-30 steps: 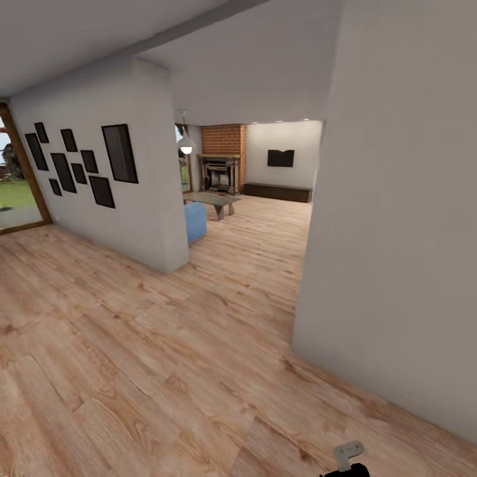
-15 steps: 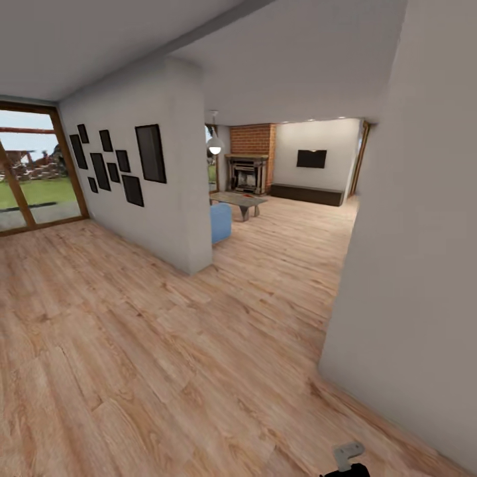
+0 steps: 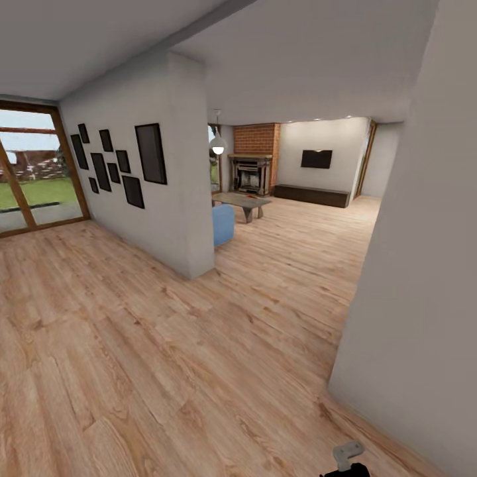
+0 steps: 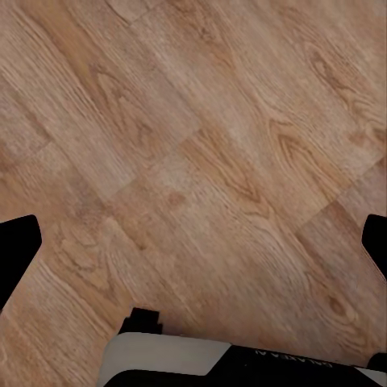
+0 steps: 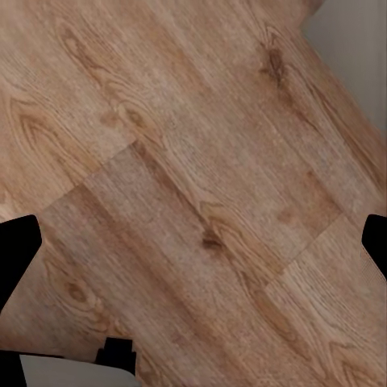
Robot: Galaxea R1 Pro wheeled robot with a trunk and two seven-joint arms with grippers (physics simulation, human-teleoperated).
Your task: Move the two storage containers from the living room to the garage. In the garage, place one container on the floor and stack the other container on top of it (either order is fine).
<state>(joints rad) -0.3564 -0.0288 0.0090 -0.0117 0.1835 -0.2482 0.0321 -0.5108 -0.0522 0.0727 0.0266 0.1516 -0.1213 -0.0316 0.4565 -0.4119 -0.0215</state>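
A white wall (image 3: 424, 278) blocks my right; a framed-picture wall (image 3: 165, 199) stands left. Ahead: one fireplace (image 3: 250, 173), one coffee table (image 3: 240, 201). Both end effectors (image 4: 193, 242) (image 5: 193, 242) gape wide, empty.

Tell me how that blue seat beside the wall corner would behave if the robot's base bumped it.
The blue seat looks padded, so it would probably give rather than crack. It sits low and blocky on the smooth wood floor, so sliding seems likelier than tipping. Weight cannot be judged.

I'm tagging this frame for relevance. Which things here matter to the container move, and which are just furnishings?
Job: living room ahead; left end effector, open; right end effector, open.
Just there: brick fireplace; coffee table; blue sofa; television; picture frames; pendant lamp; dark chest.
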